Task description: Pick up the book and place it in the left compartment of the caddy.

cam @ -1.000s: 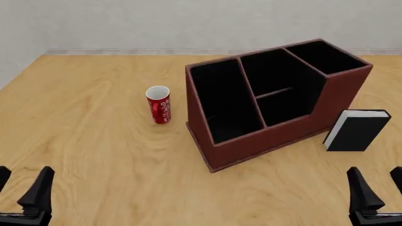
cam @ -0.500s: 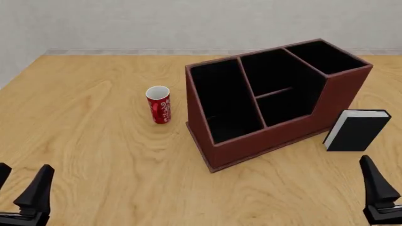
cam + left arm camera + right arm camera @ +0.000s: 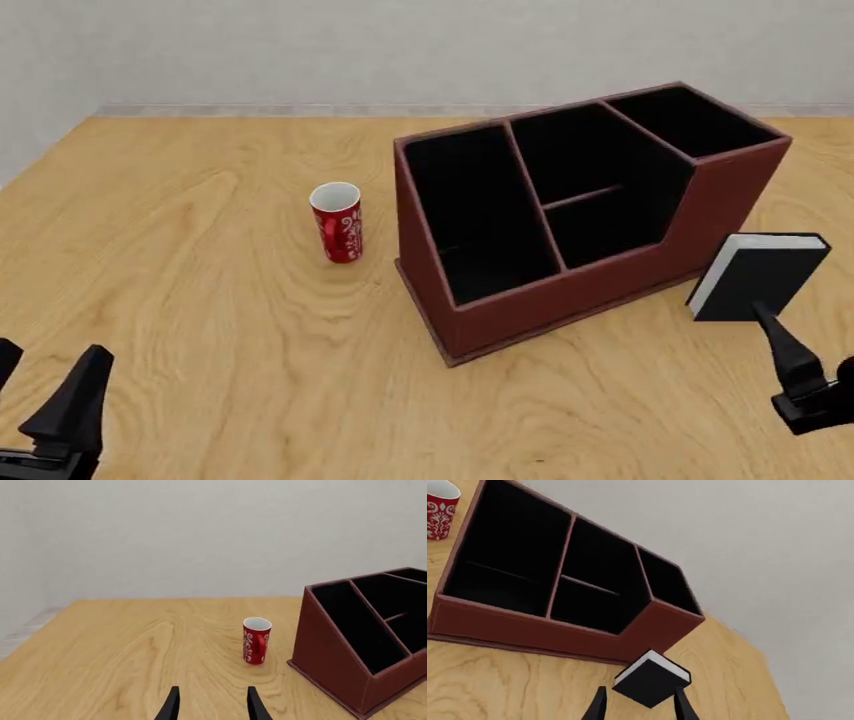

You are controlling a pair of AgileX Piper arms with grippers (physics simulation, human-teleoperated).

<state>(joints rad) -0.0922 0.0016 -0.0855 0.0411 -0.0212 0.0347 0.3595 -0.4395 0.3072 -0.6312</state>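
The book (image 3: pixel 758 277) stands upright on the table (image 3: pixel 200 300), just off the right front corner of the caddy (image 3: pixel 587 290), near it but not touching as far as I can see; its white page edges face up and toward the caddy, its plain black cover faces the arms. It looks thick and rigid, a hardcover that should not flex or sag when squeezed; I would guess it has some weight for its size and that the smooth covers could slip under a light pinch. Standing on its narrow bottom edge it seems easy to tip with a nudge.

The right gripper (image 3: pixel 638 705) sits close to the book on the near side, fingers spread with nothing between them; in the right wrist view the book's lower corner lies just ahead of the gap. The left gripper (image 3: pixel 211 706) hangs low at the near left, well apart from everything, likewise parted and empty, looking out toward the red mug (image 3: pixel 338 222).

The sound hold, I think, is across the thickness, one finger on each cover, taken in the upper half so the book hangs steady; the left compartment (image 3: pixel 478 215) is a long narrow slot, so the book would need to go in edge-on, aligned with its length.
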